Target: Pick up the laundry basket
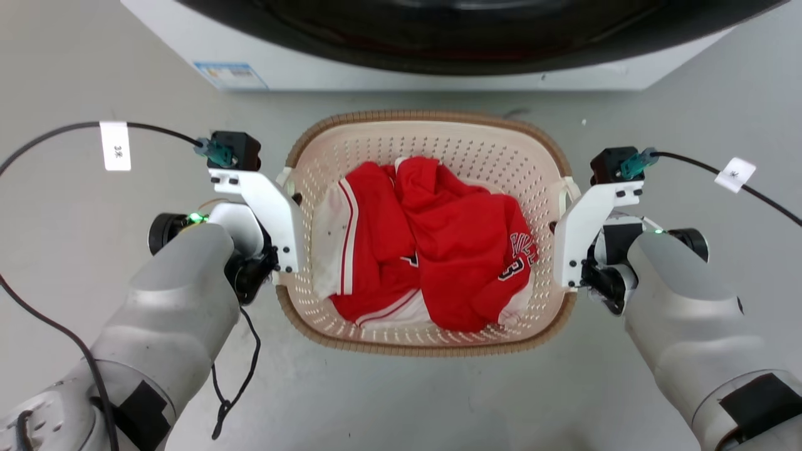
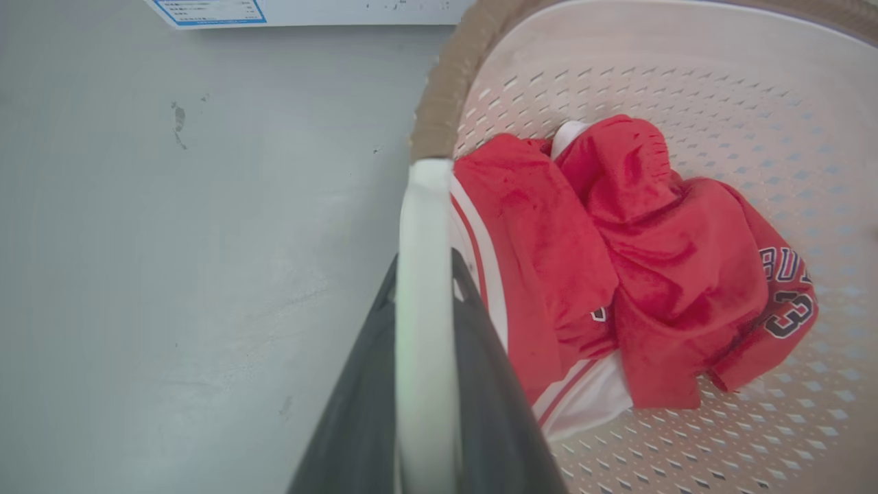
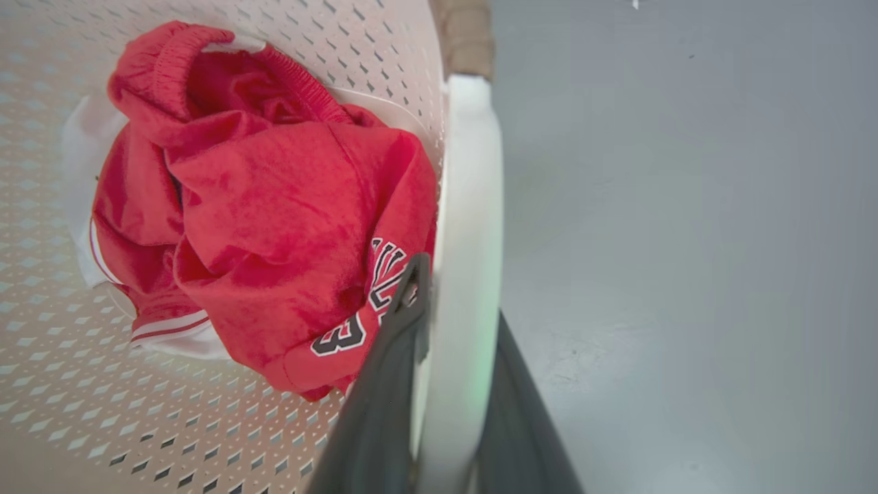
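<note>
Both white side handles of the small cream-white perforated plastic laundry basket (image 1: 432, 134), lying just before the white washer (image 1: 451, 78) with crumpled red clothing (image 1: 451, 244) inside, are pinched: left gripper (image 2: 425, 269) clamps one, right gripper (image 3: 461, 295) the other.

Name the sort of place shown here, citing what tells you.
Likely a laundry area: a white washer with a dark door stands on the grey floor, and a laundry basket of red sports clothes sits before it.
</note>
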Controlling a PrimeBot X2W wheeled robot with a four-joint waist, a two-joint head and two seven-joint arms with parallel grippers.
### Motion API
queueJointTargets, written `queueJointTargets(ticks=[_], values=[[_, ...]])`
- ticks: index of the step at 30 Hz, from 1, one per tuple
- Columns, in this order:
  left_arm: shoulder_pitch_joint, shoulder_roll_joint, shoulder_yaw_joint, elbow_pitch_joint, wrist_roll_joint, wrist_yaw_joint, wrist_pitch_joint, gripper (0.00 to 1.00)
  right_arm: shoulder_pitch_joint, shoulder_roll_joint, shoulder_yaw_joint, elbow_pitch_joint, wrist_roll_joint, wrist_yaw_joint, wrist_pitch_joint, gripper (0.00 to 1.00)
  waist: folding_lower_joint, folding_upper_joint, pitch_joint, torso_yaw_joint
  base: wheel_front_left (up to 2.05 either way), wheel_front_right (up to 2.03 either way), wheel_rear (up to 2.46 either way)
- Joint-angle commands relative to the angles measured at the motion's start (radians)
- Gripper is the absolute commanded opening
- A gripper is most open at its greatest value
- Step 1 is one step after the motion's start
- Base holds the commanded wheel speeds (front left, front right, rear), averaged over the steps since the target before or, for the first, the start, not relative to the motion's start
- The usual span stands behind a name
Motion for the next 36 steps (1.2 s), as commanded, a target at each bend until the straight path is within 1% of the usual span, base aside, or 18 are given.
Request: queueJointTargets(ticks=[1,9,13,14,26,36], values=[[0.004,-0.035,-0.007,-0.018,-0.005,-0.015,0.0,0.0,0.017,0.029,0.015,-0.01,0.005,0.014,0.017,0.0,0.0001,0.0,-0.071,-0.008,0.0,0.0,0.0],[0.062,-0.062,-0.039,0.0,-0.044,-0.015,0.05,0.0,0.077,0.033,0.069,-0.022,0.073,0.015,0.153,0.0,0.0001,0.0,-0.215,-0.016,0.0,0.0,0.0],[0.092,-0.073,-0.051,0.008,-0.062,-0.016,0.068,0.0,0.105,0.034,0.09,-0.02,0.098,0.015,0.19,0.0,0.0001,0.0,-0.294,-0.019,0.0,0.0,0.0],[0.121,-0.082,-0.058,0.017,-0.077,-0.016,0.082,0.0,0.132,0.035,0.101,-0.015,0.114,0.015,0.205,0.0,0.0001,0.0,-0.355,-0.02,0.0,0.0,0.0],[0.211,-0.119,-0.082,0.042,-0.117,-0.016,0.113,0.0,0.205,0.036,0.122,-0.002,0.146,0.015,0.237,0.0,0.0001,0.0,-0.546,-0.012,0.0,0.0,0.0],[0.272,-0.14,-0.099,0.05,-0.135,-0.017,0.111,0.0,0.255,0.037,0.131,0.003,0.158,0.015,0.258,0.0,0.0001,0.0,-0.628,-0.003,0.0,0.0,0.0]])
